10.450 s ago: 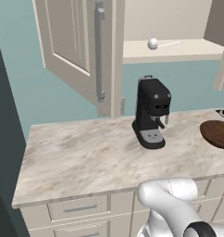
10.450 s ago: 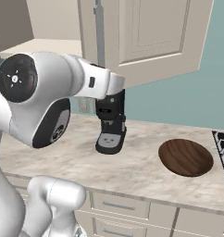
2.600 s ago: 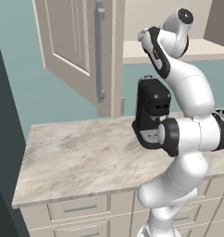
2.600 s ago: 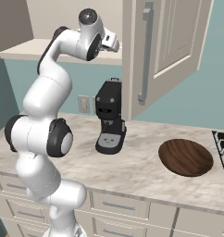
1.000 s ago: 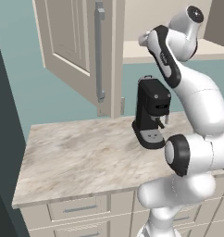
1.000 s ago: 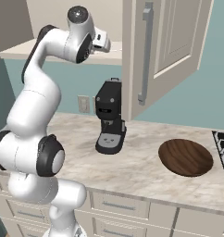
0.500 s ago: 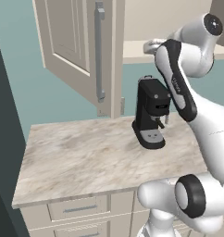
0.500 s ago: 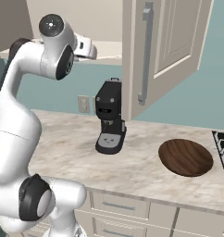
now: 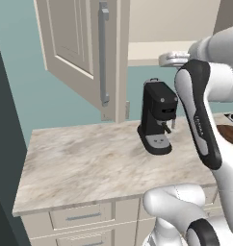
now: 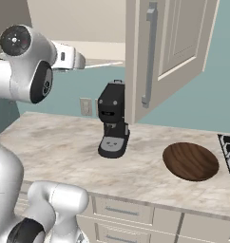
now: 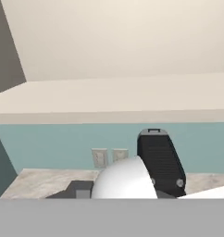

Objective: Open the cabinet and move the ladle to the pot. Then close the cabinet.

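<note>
With the cabinet (image 10: 169, 52) open, the ladle (image 10: 105, 64) is held in the gripper (image 10: 81, 60), off the shelf

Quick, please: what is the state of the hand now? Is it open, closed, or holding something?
Hand: it is at the open cabinet's shelf edge, holding the ladle.

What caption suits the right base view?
Open cabinet, gripper at its shelf, coffee machine and wooden board below.

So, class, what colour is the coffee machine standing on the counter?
Black, with a grey drip tray; the coffee machine shows best in the right base view.
</note>
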Available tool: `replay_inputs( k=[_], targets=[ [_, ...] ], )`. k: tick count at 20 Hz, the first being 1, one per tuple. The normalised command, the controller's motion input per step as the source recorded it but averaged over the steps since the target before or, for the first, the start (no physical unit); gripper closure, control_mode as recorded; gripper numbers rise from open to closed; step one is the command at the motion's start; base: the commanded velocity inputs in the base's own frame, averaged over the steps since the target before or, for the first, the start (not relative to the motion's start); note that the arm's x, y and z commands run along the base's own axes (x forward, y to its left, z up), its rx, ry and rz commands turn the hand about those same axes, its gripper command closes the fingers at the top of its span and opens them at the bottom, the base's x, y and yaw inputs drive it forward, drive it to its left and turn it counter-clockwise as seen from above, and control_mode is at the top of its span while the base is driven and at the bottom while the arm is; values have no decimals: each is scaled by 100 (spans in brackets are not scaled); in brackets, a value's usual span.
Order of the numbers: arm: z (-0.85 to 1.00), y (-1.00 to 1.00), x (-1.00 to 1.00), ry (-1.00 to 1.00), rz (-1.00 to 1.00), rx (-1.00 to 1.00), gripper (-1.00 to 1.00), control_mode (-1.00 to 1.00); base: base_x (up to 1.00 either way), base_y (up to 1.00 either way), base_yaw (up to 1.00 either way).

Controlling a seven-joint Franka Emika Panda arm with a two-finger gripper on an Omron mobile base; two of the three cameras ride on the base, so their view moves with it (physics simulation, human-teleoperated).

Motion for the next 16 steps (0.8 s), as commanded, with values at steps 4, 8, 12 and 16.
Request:
replay_inputs(
  k=[4,8,12,16],
  targets=[
    [4,0,-100,3,-1,-5,100,-100,0,0,0],
    [0,0,-93,6,-2,-7,100,-100,0,0,0],
    [-3,0,-47,10,-1,-8,100,-100,0,0,0],
    [-21,19,0,22,0,-7,100,-100,0,0,0]
  ],
)
